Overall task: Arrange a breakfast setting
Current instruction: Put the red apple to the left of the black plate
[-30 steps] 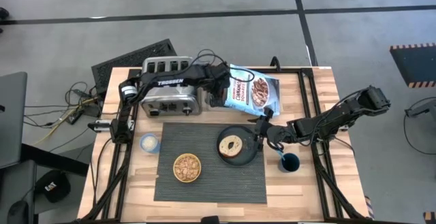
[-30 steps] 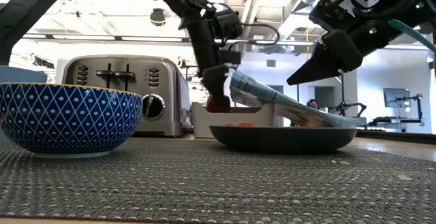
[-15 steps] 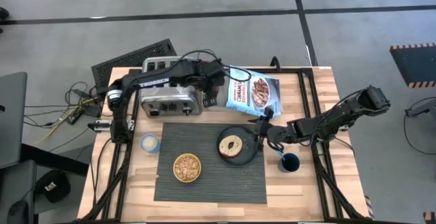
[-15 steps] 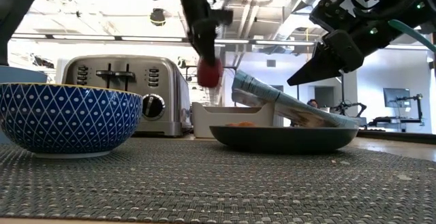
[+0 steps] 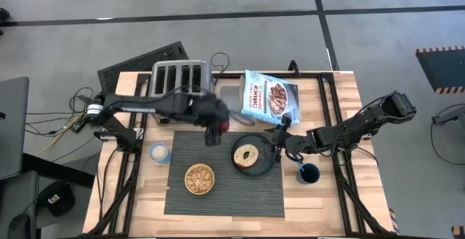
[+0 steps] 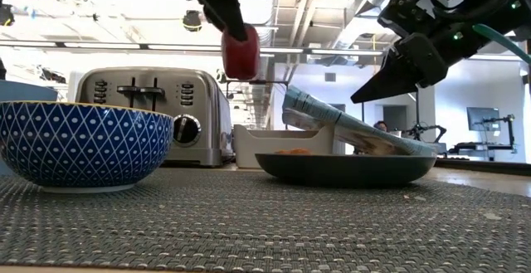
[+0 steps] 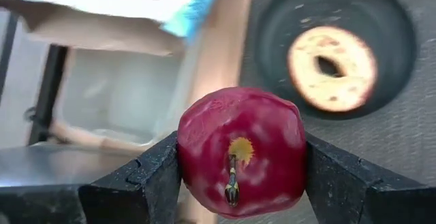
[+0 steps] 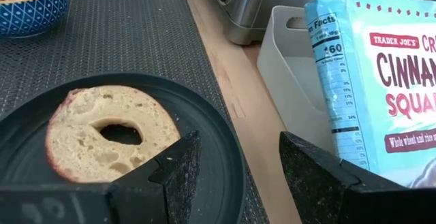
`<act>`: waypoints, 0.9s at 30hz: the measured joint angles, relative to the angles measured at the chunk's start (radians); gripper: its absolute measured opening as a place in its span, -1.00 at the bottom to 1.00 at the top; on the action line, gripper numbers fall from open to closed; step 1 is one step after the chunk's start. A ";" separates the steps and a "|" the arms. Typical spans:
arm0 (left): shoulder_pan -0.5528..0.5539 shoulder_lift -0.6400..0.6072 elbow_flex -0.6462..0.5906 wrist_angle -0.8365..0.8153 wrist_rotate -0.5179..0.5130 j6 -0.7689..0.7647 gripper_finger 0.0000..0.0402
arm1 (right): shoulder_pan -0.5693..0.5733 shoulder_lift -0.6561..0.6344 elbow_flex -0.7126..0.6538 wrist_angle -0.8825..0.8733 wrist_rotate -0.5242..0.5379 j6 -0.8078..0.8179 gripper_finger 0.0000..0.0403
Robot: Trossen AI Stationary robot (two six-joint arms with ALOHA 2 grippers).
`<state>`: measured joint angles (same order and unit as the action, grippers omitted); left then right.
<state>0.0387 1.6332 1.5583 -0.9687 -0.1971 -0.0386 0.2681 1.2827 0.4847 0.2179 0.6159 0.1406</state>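
On the wooden surface [image 5: 320,195] lies the dark grey ribbed placemat [image 5: 225,192], with the steel toaster [image 5: 179,79] and the cereal box [image 5: 270,97] behind it. Near the mat's right edge sits the dark plate [image 5: 263,168] carrying the bagel [image 5: 247,155]; the bowl [image 5: 199,179] stands left of it. Above the mat's back edge, the left gripper [image 5: 213,133] has its 2 fingers [image 7: 146,176] clamped on the red apple [image 7: 242,151], held clear of the mat. Beside the plate's right rim, the right gripper [image 5: 281,144] hovers with fingers [image 8: 170,163] spread and empty, the dark blue cup [image 5: 309,172] nearby.
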 joint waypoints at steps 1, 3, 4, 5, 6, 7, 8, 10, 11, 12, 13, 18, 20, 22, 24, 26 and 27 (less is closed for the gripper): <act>-0.018 -0.016 -0.040 0.042 -0.004 -0.013 0.18 | 0.000 0.000 0.000 0.002 0.000 0.000 0.13; -0.045 -0.041 -0.108 0.114 -0.008 -0.042 0.18 | 0.000 0.000 0.000 0.004 0.000 0.000 0.13; -0.054 -0.046 -0.135 0.140 -0.009 -0.057 0.18 | -0.001 0.000 0.000 0.004 0.000 -0.001 0.13; -0.060 -0.047 -0.158 0.153 -0.011 -0.071 0.18 | -0.002 0.000 0.000 0.007 0.000 -0.003 0.13; -0.067 -0.047 -0.177 0.159 -0.012 -0.081 0.18 | -0.002 0.000 0.000 0.010 0.000 -0.004 0.13; -0.071 -0.046 -0.194 0.167 -0.013 -0.089 0.18 | -0.001 0.000 0.000 0.009 0.000 -0.007 0.13; -0.075 -0.046 -0.211 0.182 -0.014 -0.095 0.18 | -0.001 0.000 0.000 0.010 0.000 -0.007 0.13; -0.078 -0.046 -0.240 0.222 -0.013 -0.104 0.18 | -0.001 0.000 0.000 0.010 0.000 -0.007 0.13; -0.078 -0.046 -0.253 0.237 -0.009 -0.106 0.18 | -0.001 0.000 0.000 0.012 0.000 -0.007 0.13; -0.078 -0.046 -0.265 0.247 -0.002 -0.107 0.18 | -0.001 0.000 0.000 0.015 0.000 -0.007 0.13; -0.078 -0.046 -0.278 0.260 -0.001 -0.107 0.18 | -0.001 0.000 0.000 0.017 0.000 -0.007 0.13; -0.077 -0.046 -0.321 0.294 -0.001 -0.120 0.18 | -0.001 0.000 0.000 0.017 0.000 -0.007 0.13; -0.077 -0.046 -0.344 0.322 0.003 -0.124 0.18 | -0.001 0.000 0.000 0.016 0.000 -0.008 0.13; -0.077 -0.046 -0.371 0.351 0.017 -0.130 0.18 | -0.001 0.000 0.000 0.016 0.000 -0.008 0.13; -0.077 -0.046 -0.397 0.376 0.026 -0.137 0.18 | -0.001 0.000 0.000 0.016 0.000 -0.008 0.13; -0.077 -0.046 -0.428 0.414 0.028 -0.142 0.18 | -0.001 0.000 0.000 0.016 0.000 -0.009 0.13; -0.077 -0.045 -0.442 0.428 0.028 -0.145 0.18 | -0.001 0.000 0.000 0.016 0.000 -0.010 0.13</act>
<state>-0.0383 1.5877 1.1161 -0.5406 -0.1689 -0.1834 0.2668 1.2827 0.4847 0.2337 0.6163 0.1303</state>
